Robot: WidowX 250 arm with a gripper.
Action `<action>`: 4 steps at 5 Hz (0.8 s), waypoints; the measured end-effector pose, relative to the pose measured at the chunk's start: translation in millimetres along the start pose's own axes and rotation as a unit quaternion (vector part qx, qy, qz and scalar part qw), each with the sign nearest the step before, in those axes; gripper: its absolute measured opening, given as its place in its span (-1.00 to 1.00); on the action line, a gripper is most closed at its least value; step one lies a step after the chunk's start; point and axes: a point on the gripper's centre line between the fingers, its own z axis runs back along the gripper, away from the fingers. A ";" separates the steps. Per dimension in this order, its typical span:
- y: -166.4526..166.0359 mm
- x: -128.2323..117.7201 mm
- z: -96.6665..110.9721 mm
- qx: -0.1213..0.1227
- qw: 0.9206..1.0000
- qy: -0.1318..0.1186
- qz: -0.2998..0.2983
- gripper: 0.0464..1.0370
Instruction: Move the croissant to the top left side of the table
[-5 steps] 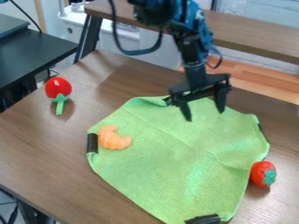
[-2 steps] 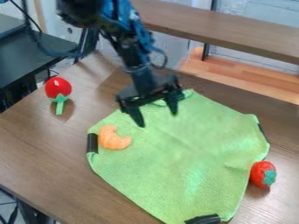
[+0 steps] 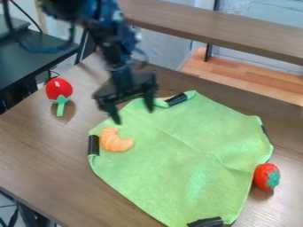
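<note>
My gripper (image 3: 134, 116) hangs over the upper left part of the green cloth, open, its two fingers spread and nothing between them. Just below and slightly left of it, the orange croissant (image 3: 114, 140) lies on the cloth near its left corner, beside a black clip. The gripper is apart from the croissant. The brown wooden table (image 3: 44, 150) lies under the cloth and extends to the left.
The green cloth (image 3: 177, 155) covers the table's middle, with black clips at its corners. A red toy with a green stem (image 3: 59, 89) stands at the upper left. A red strawberry (image 3: 266, 176) sits by the cloth's right edge. A wooden shelf (image 3: 225, 29) runs behind.
The arm and gripper have moved left across the cloth, nearer to the croissant, uncovering the clip at the cloth's top corner. The croissant, cloth and red toys have stayed in place.
</note>
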 end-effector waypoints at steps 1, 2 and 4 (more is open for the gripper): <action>15.4 9.0 -16.3 0.016 1.000 0.001 0.007 0.93; 20.5 11.1 -31.9 0.020 1.000 -0.001 -0.002 0.93; 28.5 4.1 -42.6 -0.004 1.000 0.002 -0.003 0.83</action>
